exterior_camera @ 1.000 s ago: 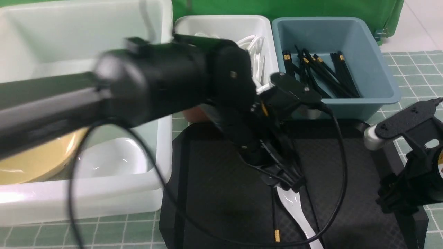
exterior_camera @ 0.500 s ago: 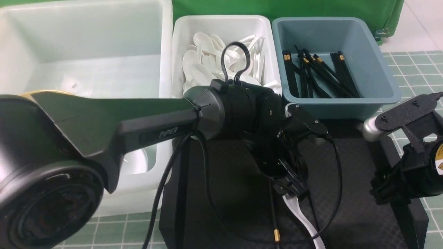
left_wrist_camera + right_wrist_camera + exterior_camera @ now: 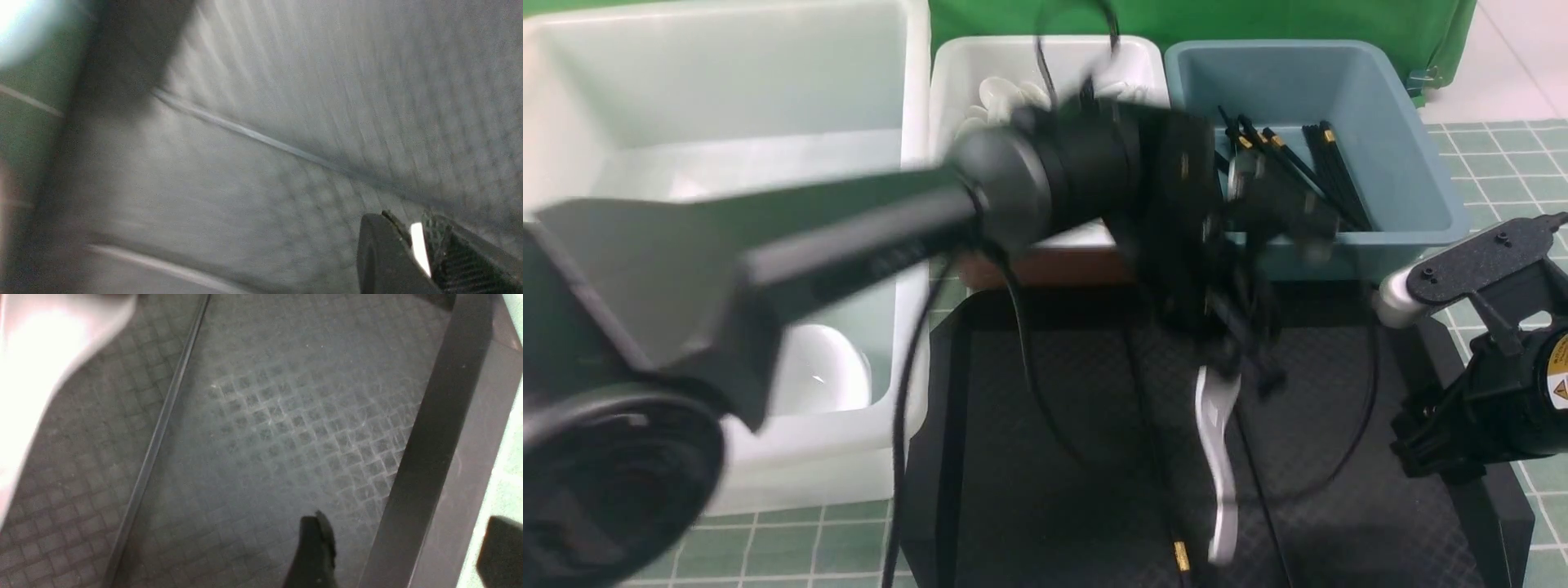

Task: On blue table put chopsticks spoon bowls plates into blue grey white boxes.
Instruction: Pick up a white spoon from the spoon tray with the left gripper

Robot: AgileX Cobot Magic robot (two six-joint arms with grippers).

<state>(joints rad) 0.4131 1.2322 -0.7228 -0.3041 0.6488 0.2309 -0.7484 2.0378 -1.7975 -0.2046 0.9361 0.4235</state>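
My left gripper (image 3: 1232,367) hangs blurred over the black tray (image 3: 1054,425), shut on a white spoon (image 3: 1215,457) that dangles clear of the tray. In the left wrist view a white sliver of the spoon (image 3: 419,249) shows pinched in the left gripper (image 3: 416,245). Two black chopsticks lie on the tray below. My right gripper (image 3: 1425,445) stands open over the tray's right rim with nothing in it, its fingers (image 3: 314,547) wide apart. The yellow bowl is hidden behind my left arm.
At the back stand a large white tub (image 3: 915,122) holding a small white bowl (image 3: 829,376), a small white box (image 3: 947,73) with spoons (image 3: 996,94), and a blue-grey box (image 3: 1421,163) with chopsticks (image 3: 1315,167). The tiled table (image 3: 792,539) shows in front.
The left gripper has shut on the spoon, moving down and toward the boxes. The spoon now hangs. The right arm has barely moved.
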